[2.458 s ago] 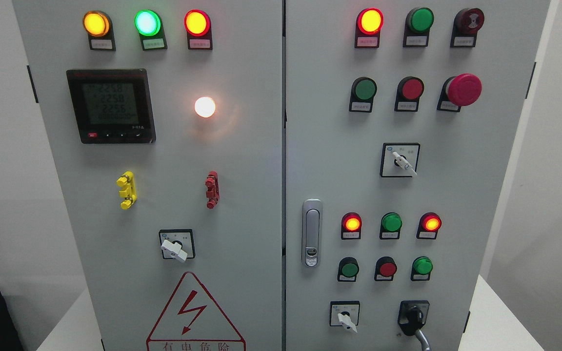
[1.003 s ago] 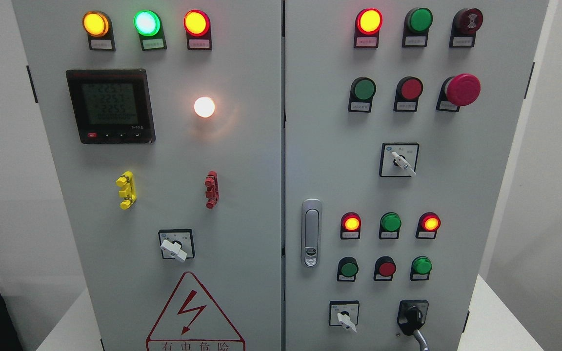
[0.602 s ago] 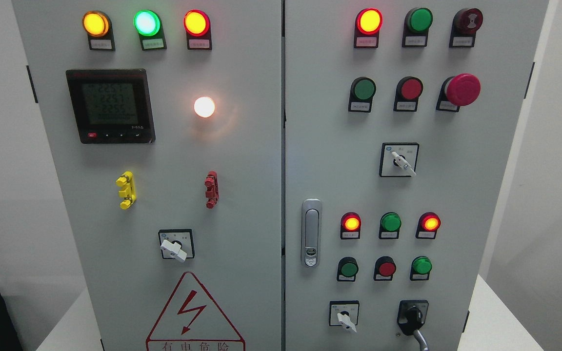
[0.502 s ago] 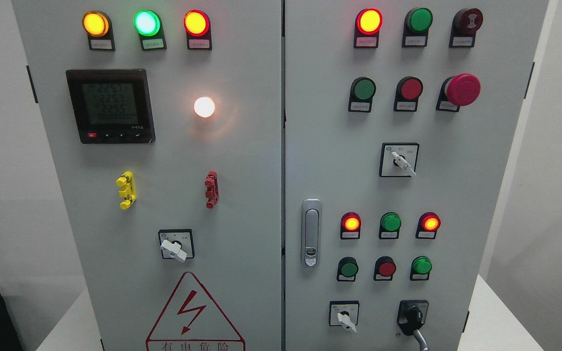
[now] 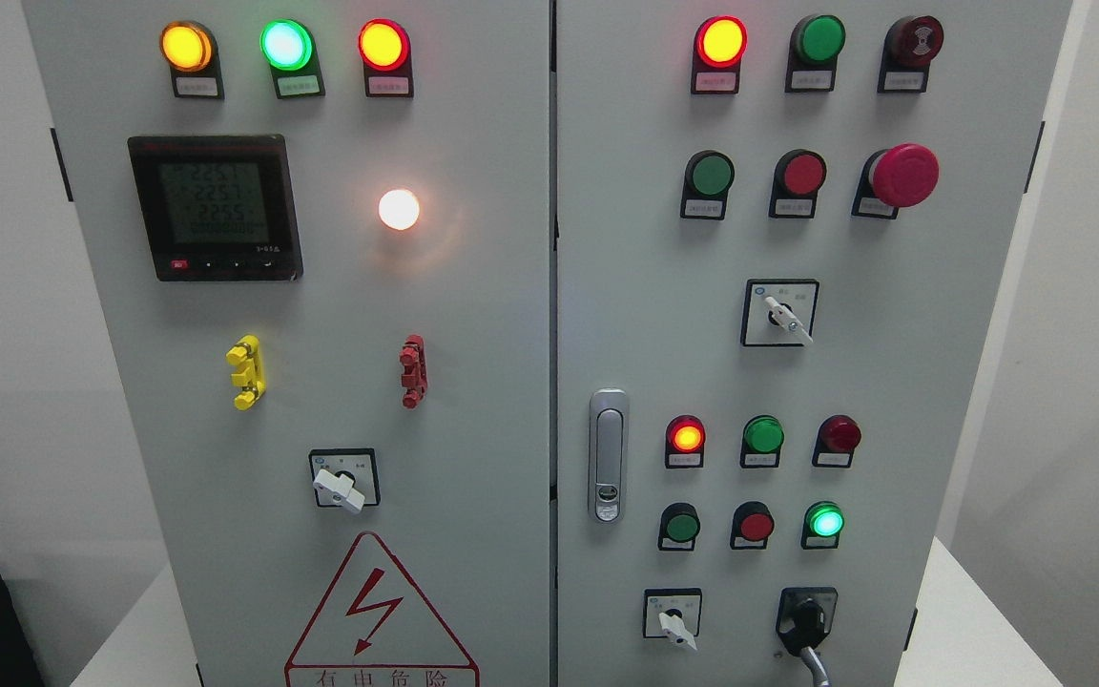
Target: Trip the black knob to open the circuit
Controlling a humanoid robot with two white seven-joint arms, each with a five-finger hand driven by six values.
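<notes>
The black knob (image 5: 805, 618) sits on its black plate at the lower right of the grey cabinet's right door (image 5: 893, 382). A grey piece (image 5: 813, 662) hangs from the knob and runs off the bottom edge. Just above it, the right-hand green lamp (image 5: 826, 522) glows. The red lamp (image 5: 839, 434) above that is dark, while the red lamp (image 5: 687, 436) at the left of that row stays lit. Neither of my hands shows in the head view.
A white selector switch (image 5: 672, 622) sits left of the knob, another (image 5: 780, 313) higher up, and a third (image 5: 342, 487) on the left door. A red mushroom button (image 5: 904, 176) juts out top right. The door latch (image 5: 609, 456) is near the seam.
The right red lamp in the lower group went dark and the green lamp below it lit up. The grey piece under the black knob swung slightly left.
</notes>
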